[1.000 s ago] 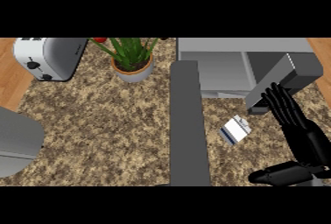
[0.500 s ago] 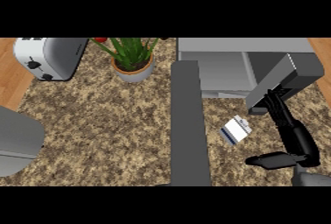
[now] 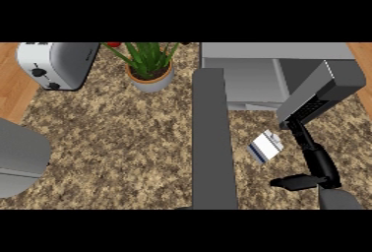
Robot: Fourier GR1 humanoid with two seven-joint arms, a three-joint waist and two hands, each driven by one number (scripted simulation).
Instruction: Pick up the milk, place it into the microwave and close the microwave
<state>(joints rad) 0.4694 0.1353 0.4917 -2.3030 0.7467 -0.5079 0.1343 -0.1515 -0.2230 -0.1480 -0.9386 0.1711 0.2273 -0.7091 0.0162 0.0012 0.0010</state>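
The milk (image 3: 265, 146), a small white carton with a dark blue band, lies on the speckled counter in front of the microwave (image 3: 251, 78). The microwave's door (image 3: 214, 147) stands open, showing as a long grey bar running down the view. My right hand (image 3: 318, 165) is just to the right of the carton and does not touch it. It is turned edge-on, with fingers (image 3: 299, 130) straight toward the microwave's right front corner and the thumb (image 3: 291, 182) sticking out to the left. It holds nothing. My left hand does not show.
A white toaster (image 3: 54, 64) stands at the back left and a potted plant (image 3: 150, 71) beside it. A large grey object (image 3: 18, 157) fills the left edge. The open door splits the counter (image 3: 109, 147) into a wide left part and a narrow right strip.
My right hand has turned from showing spread fingers to edge-on and drawn a little nearer the carton. The grey forearm now shows at the lower edge. The milk has not moved.
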